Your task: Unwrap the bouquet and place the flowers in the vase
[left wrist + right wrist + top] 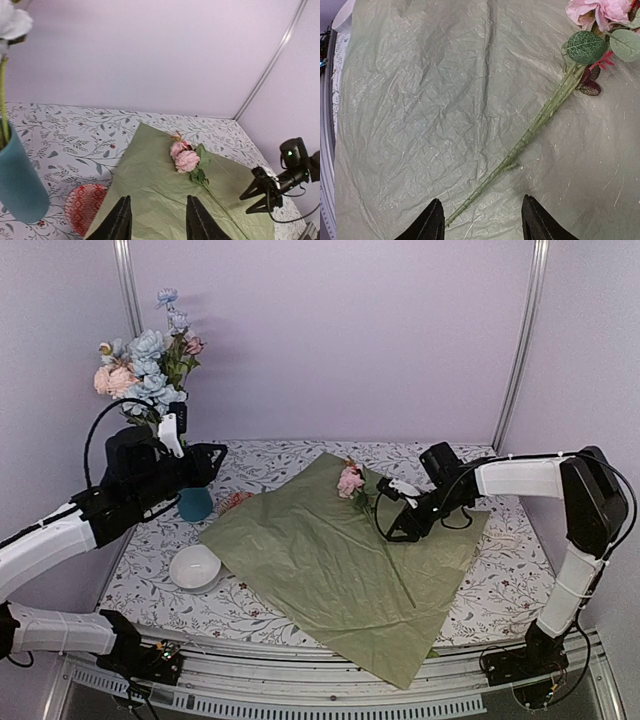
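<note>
My left jaws are hanging released near the vase (pixel 20 180); my right jaws are hovering released over the flower (pixel 540 117).

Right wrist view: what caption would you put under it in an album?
Open right hand poised above the stem of a pink flower lying on an olive-green sheet.

Robot test booth: plain lilac walls (pixel 330 340), aluminium posts (pixel 521 340), floral-cloth table (pixel 500 585).
</note>
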